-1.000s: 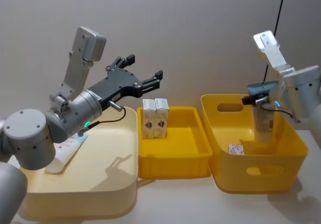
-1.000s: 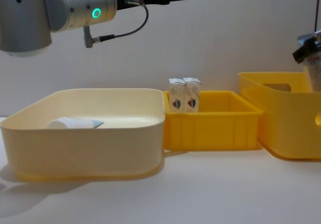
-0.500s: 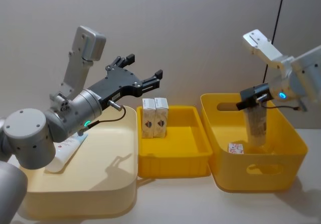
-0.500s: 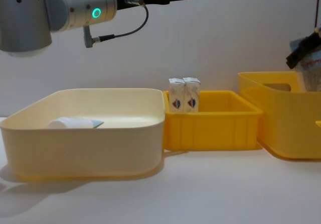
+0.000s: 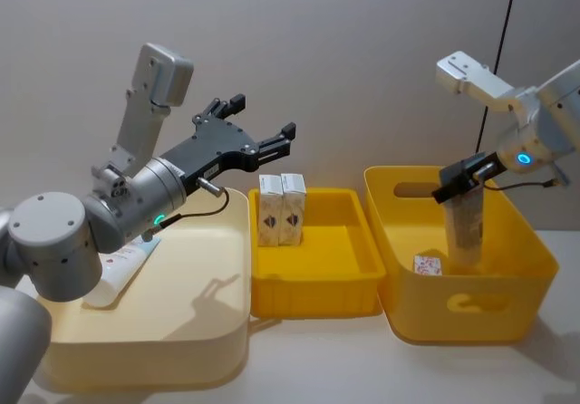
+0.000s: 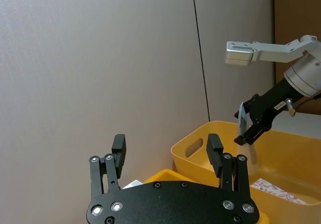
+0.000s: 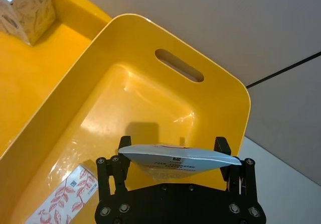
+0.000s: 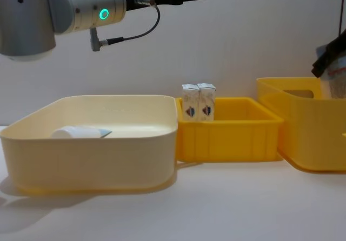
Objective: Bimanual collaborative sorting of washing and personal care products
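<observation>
My right gripper is shut on a pale pack with a bluish top edge, holding it upright inside the deep yellow tub. In the right wrist view the pack sits flat between the jaws. A small red-patterned pack lies on that tub's floor. Two white cartons stand side by side at the back left of the shallow yellow tray. A pale blue tube lies in the cream tub. My left gripper hangs open and empty, high over the cream tub's far edge.
The three tubs stand in a row against a grey wall: cream on the left, shallow yellow in the middle, deep yellow on the right. Bare table runs along in front of them. A dark seam runs down the wall behind the right arm.
My right arm has swung its wrist and forearm upward and turned, keeping the pack gripped and upright in the deep tub. The left arm has not moved.
</observation>
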